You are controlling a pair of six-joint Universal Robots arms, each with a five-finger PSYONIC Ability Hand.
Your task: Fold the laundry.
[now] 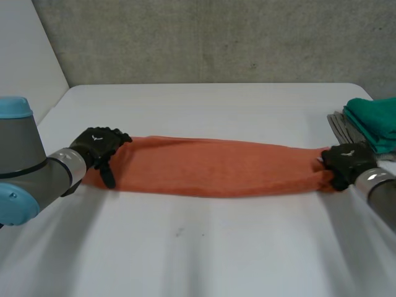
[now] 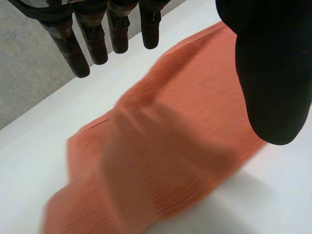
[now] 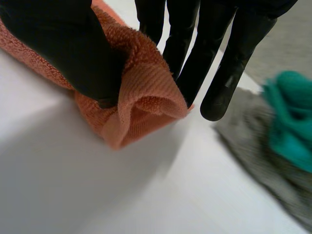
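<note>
An orange towel (image 1: pixel 216 167), folded into a long narrow strip, lies across the middle of the white table (image 1: pixel 204 247). My left hand (image 1: pixel 99 143) is at the strip's left end. In the left wrist view its fingers (image 2: pixel 73 48) are straight and spread from the thumb, with the towel (image 2: pixel 165 161) below the palm and nothing pinched. My right hand (image 1: pixel 348 159) is at the strip's right end. There its thumb (image 3: pixel 68 44) presses the bunched end of the towel (image 3: pixel 146 92) against the fingers (image 3: pixel 229 63), lifting that end slightly.
A green cloth (image 1: pixel 374 120) lies on a grey cloth (image 1: pixel 343 127) at the table's right edge, just behind my right hand; both cloths, green (image 3: pixel 292 117) and grey (image 3: pixel 263 151), lie past its fingertips. A concrete wall stands behind the table.
</note>
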